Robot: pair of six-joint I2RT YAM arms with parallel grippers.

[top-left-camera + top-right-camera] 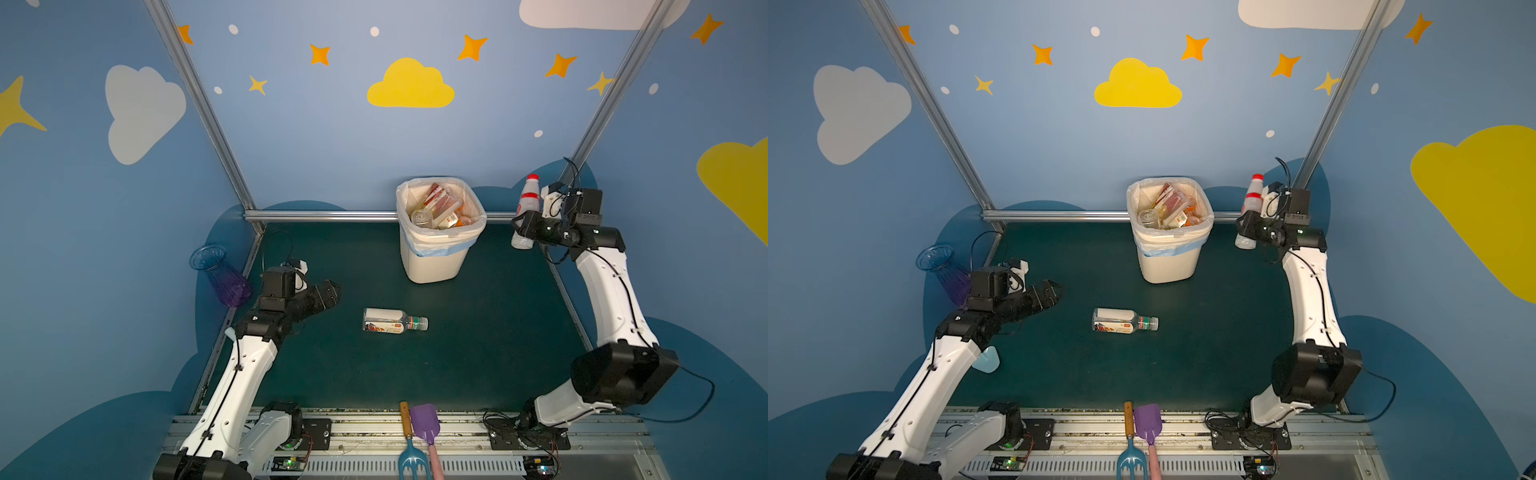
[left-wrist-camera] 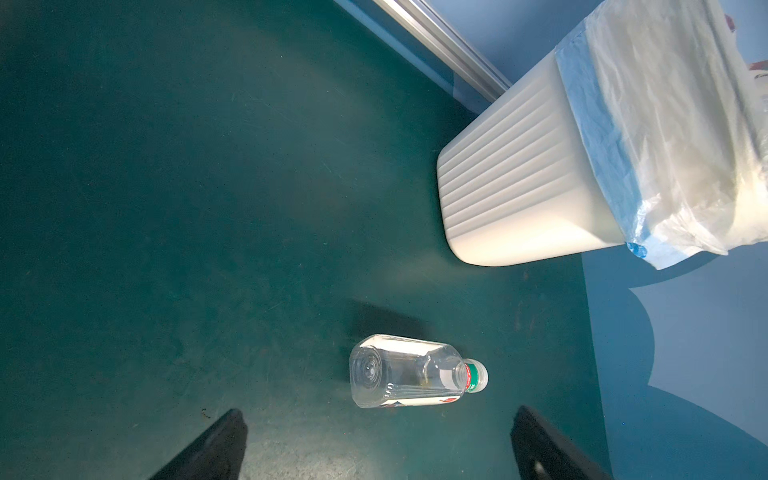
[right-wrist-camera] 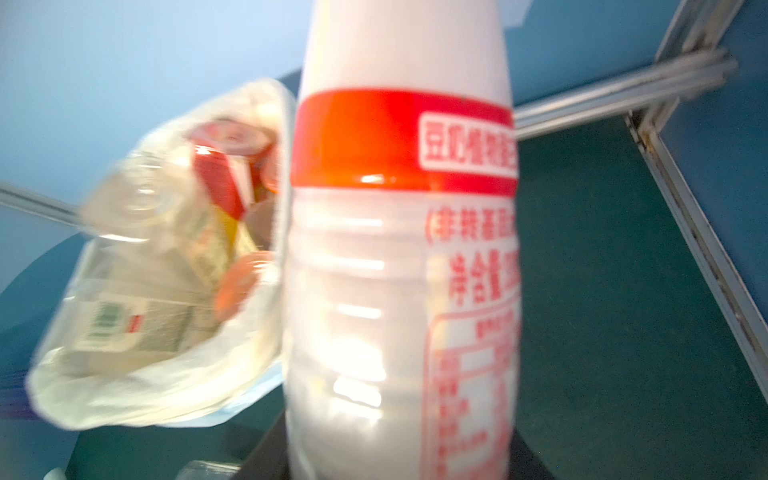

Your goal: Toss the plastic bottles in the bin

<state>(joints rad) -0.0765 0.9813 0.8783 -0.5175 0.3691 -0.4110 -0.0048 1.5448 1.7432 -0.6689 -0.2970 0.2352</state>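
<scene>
The cream ribbed bin [image 1: 432, 266] [image 1: 1167, 266] [image 2: 519, 187] stands at the back middle of the green mat, with several plastic bottles [image 1: 440, 205] [image 3: 174, 232] piled inside its clear liner. My right gripper [image 1: 523, 224] [image 1: 1246, 226] [image 3: 399, 465] is shut on a white bottle with a red cap and red label [image 1: 528, 203] [image 1: 1252, 199] [image 3: 399, 270], held upright in the air just right of the bin. A clear bottle with a green-banded neck [image 1: 395, 321] [image 1: 1124, 321] [image 2: 415, 376] lies on its side mid-mat. My left gripper [image 1: 328, 293] [image 1: 1050, 291] [image 2: 378, 415] hovers open to its left.
A blue-purple ribbed vase [image 1: 220, 270] [image 1: 942, 270] leans outside the mat's left edge. A blue garden fork [image 1: 407, 440] and a purple shovel [image 1: 426, 424] lie on the front rail. An aluminium frame rail [image 1: 320, 216] runs behind the bin.
</scene>
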